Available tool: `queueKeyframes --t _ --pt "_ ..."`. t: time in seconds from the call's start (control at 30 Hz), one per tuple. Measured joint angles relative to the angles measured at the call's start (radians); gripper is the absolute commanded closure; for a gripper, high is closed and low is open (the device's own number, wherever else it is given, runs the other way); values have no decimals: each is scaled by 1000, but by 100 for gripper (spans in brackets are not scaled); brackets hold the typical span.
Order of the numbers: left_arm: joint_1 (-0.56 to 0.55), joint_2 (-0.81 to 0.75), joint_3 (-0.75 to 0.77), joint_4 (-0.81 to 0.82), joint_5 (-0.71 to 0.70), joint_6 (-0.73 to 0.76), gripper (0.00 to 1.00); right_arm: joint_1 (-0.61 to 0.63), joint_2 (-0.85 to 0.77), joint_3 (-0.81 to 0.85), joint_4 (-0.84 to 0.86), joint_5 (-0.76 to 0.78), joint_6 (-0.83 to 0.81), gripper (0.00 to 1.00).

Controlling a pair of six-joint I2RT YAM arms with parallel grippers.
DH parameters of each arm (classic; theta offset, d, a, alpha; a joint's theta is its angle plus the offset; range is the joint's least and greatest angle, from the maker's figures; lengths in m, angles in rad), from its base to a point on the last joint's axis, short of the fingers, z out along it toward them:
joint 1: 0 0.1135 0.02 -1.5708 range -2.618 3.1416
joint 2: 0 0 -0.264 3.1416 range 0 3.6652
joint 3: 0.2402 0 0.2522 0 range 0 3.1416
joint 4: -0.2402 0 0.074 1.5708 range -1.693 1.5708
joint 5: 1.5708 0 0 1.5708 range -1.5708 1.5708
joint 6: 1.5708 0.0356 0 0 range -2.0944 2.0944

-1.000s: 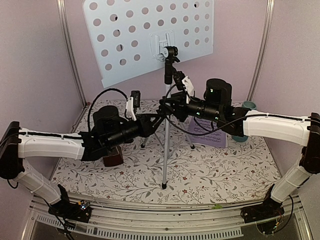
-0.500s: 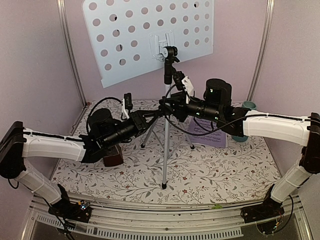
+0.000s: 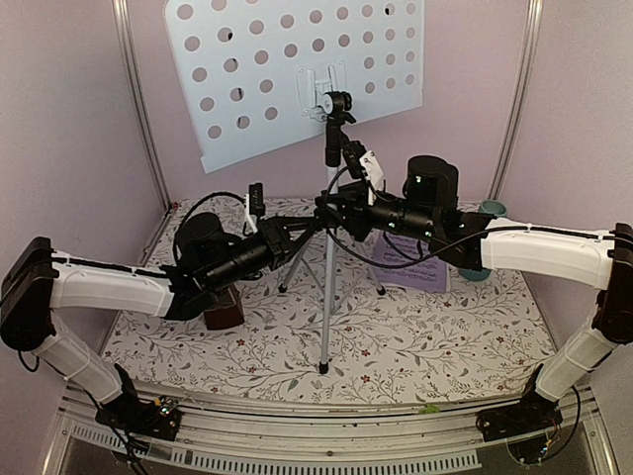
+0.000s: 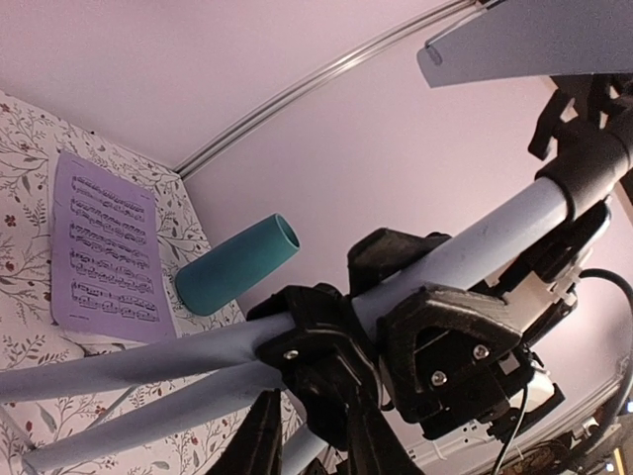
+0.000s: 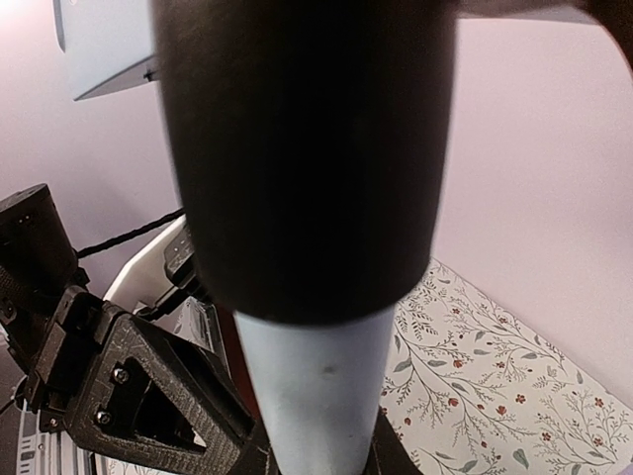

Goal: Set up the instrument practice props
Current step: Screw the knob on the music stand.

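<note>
The music stand has a pale-blue perforated desk on a silver pole with tripod legs. My right gripper is shut on the pole just above the black leg hub; the pole fills the right wrist view. My left gripper is open, and its fingers straddle the black hub from the left. The lilac sheet music lies flat under my right arm and shows in the left wrist view. The dark-red metronome stands under my left arm.
A teal cup stands at the back right, also seen in the left wrist view. Lilac walls and metal corner rails close in the floral-cloth table. The front tripod leg ends at the near centre.
My left arm has stayed almost in place, turning its gripper against the tripod hub. The right arm and the stand have not moved.
</note>
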Motion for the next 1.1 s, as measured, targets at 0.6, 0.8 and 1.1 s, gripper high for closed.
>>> queueKeyframes --t 0.6,0.8,1.1 --pt "2 2 52 -83 24 56 100 0 0 0 1 0 0 100" --pt "-21 -19 63 -144 -8 274 100 0 1 0 1 -1 0 100" --pt "-101 -18 63 -149 -194 788 100 0 2 8 -11 -6 0 100"
